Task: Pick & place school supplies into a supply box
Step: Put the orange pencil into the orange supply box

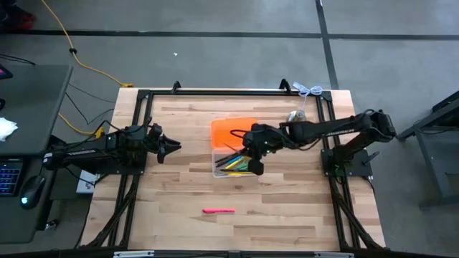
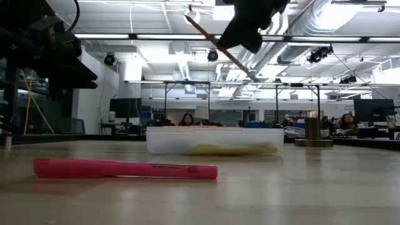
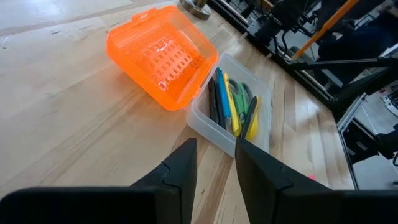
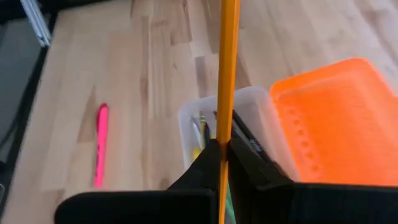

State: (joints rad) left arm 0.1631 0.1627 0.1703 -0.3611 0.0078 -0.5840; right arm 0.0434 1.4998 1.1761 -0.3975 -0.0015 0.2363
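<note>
The supply box is a clear tray (image 1: 231,166) with its orange lid (image 1: 233,130) lying open on the far side. It rests flat mid-table and holds yellow, blue, black and green supplies (image 3: 233,107). My right gripper (image 1: 249,152) hovers above the tray, shut on a wooden pencil (image 4: 227,68). A pink marker (image 1: 218,211) lies flat on the table nearer the front edge. My left gripper (image 3: 216,163) waits open at the table's left, empty, pointing toward the box. My right gripper pinches the pencil's shaft (image 4: 222,144) between its two fingers, partway along its length. The pencil runs crosswise to the fingers, sticking out on both sides. It is lifted clear and slants (image 2: 206,30) well above the tray.
A silver bell-shaped object (image 1: 295,115) stands at the far right, behind the lid. Black frame rails (image 1: 136,129) border the table's left, right and far sides. Bare wood lies around the pink marker. People sit in the room beyond the table.
</note>
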